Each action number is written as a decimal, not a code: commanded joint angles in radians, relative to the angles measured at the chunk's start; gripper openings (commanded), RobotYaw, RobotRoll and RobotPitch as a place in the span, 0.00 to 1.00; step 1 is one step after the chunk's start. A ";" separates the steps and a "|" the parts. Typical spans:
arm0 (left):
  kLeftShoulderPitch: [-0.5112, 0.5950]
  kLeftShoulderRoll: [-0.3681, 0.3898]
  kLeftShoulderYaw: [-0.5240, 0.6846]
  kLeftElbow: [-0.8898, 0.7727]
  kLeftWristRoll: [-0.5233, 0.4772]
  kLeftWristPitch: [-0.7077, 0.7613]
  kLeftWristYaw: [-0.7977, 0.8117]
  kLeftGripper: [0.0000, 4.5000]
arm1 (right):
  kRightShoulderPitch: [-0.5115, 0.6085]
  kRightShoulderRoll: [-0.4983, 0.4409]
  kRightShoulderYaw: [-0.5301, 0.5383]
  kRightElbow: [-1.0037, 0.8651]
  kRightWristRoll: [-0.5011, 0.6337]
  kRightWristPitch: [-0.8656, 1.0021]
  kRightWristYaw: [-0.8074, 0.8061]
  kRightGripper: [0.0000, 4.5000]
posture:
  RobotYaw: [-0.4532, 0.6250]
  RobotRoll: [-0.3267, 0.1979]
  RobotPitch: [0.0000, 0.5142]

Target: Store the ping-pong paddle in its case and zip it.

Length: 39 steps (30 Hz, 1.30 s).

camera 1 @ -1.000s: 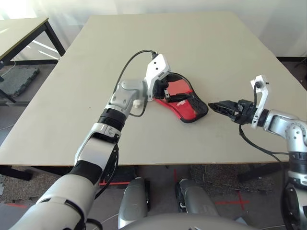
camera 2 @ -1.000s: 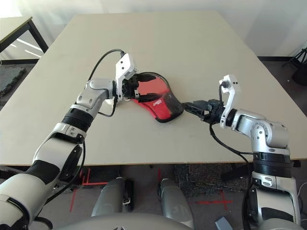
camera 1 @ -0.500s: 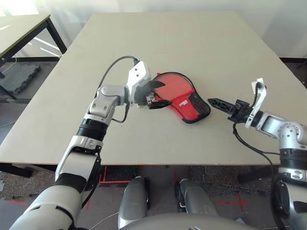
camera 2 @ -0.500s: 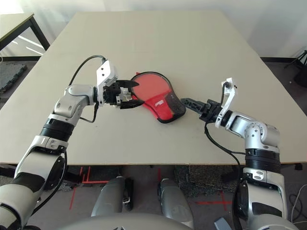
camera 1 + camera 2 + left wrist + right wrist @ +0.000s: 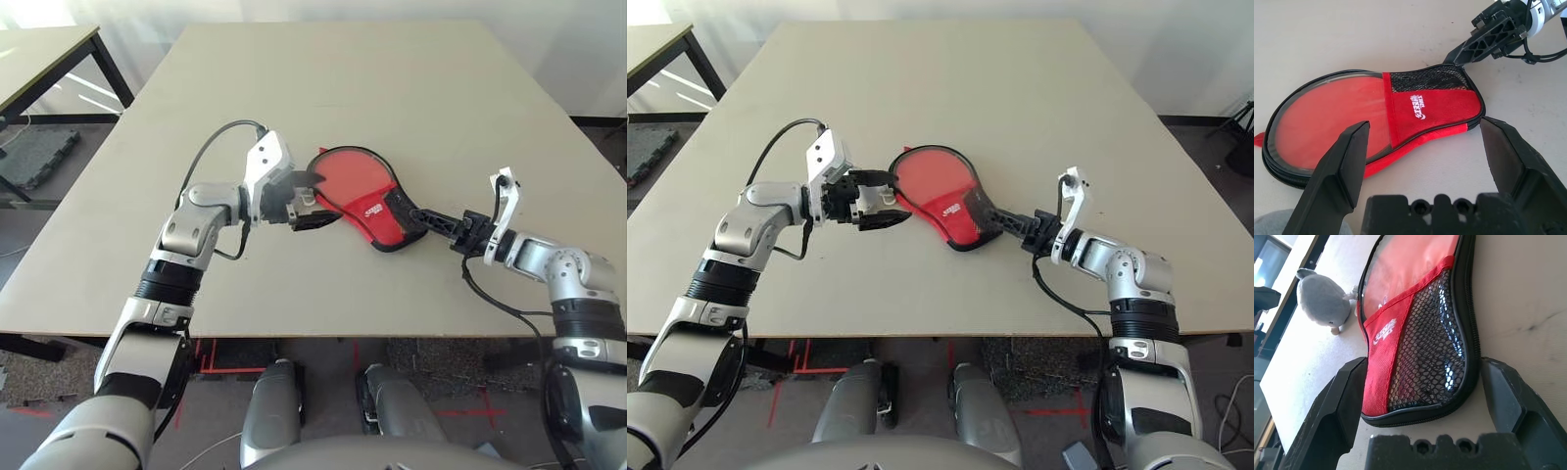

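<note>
Left hand (image 5: 312, 203) sits at roughly 9 o'clock of the case (image 5: 367, 196), fingers spread wide, gripping nothing; the tips are just beside the round end's rim, and whether they touch it you can't tell. The case lies flat near the middle of the table (image 5: 411, 88), round clear window toward 10 o'clock, mesh-and-logo end toward 4 o'clock. The ping-pong paddle (image 5: 1327, 120) looks to be inside already: red face fills the window, handle hidden under the red panel, so you can't confirm it's fully seated. Right hand (image 5: 423, 219) comes in from 4 o'clock, also fully spread and empty, its fingers straddling the mesh end in the right wrist view, close to the zipper rim. A small grey plush toy sits on the table beside the case's left edge in that view. Risks, as a judgement: if your right hand pushes in further, the soft case could slide toward the left hand instead of being pinned; closing on the fabric could bunch it and jam the zip. Zipper pull isn't identifiable in any view, and how far the zip is closed is unclear. A red strip shows along the near edge in the left wrist view; open seam or just trim, can't tell.
</note>
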<state>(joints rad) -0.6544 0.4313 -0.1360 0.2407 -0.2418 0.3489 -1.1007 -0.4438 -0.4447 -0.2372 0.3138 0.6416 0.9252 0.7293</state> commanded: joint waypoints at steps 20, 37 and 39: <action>0.013 0.009 -0.002 -0.031 -0.015 0.005 0.005 1.00 | -0.015 0.063 0.019 0.035 -0.027 0.041 -0.060 0.62 | 0.52 0.62 0.19; 0.017 0.010 -0.004 -0.037 -0.013 0.007 0.010 1.00 | 0.028 0.051 -0.019 0.006 -0.012 0.127 -0.088 0.01 | 0.52 0.62 0.22; 0.016 0.012 -0.005 -0.036 -0.013 0.008 0.007 1.00 | 0.048 0.040 -0.031 -0.015 -0.002 0.145 -0.091 0.01 | 0.52 0.62 0.22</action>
<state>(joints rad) -0.6485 0.4356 -0.1364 0.2127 -0.2506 0.3503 -1.0914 -0.4394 -0.3963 -0.2650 0.2930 0.6354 1.0222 0.6537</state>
